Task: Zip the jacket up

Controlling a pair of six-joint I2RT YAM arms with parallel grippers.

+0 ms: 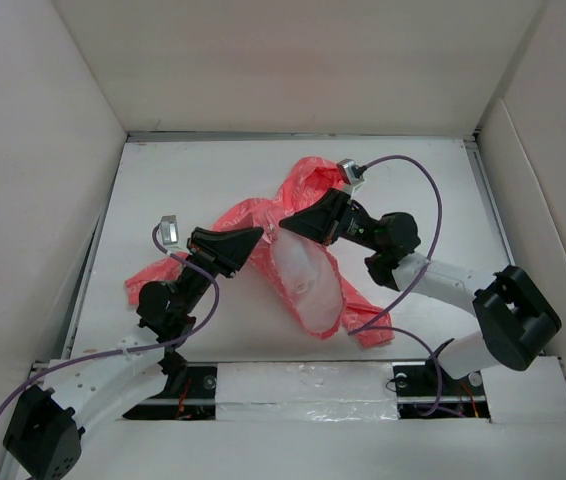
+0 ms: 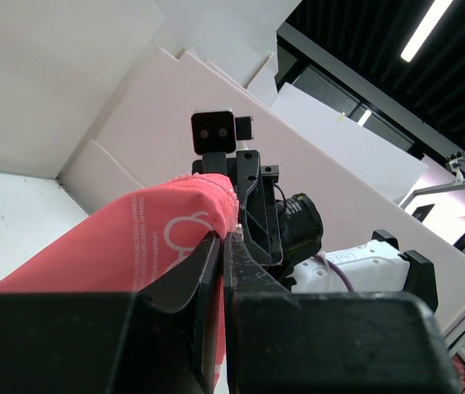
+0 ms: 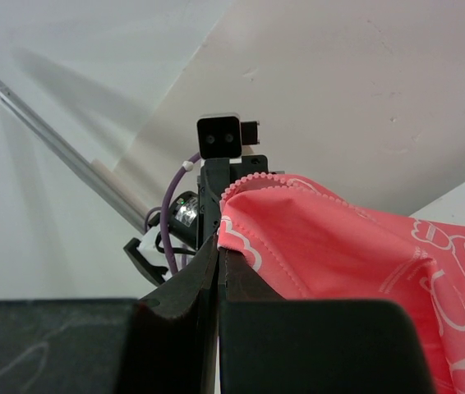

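The tabletop [image 1: 163,190] is white and flat. White boards stand around it like a box: a back wall [image 1: 303,60] at 12 o'clock, a left wall [image 1: 23,200] at 9 o'clock and a right wall [image 1: 553,200] at 3 o'clock. A shiny strip of tape [image 1: 303,410] runs along the near edge at 6 o'clock. In the left wrist view, more white boards [image 2: 339,139] lean together. Above them, at 1 o'clock, is a dark ceiling [image 2: 364,33] with a long bright lamp [image 2: 427,29].

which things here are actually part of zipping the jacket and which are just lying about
Part of the job: jacket; left tool and right tool, both shut on its fabric edge.
Just there: white table, white walls, purple cables.
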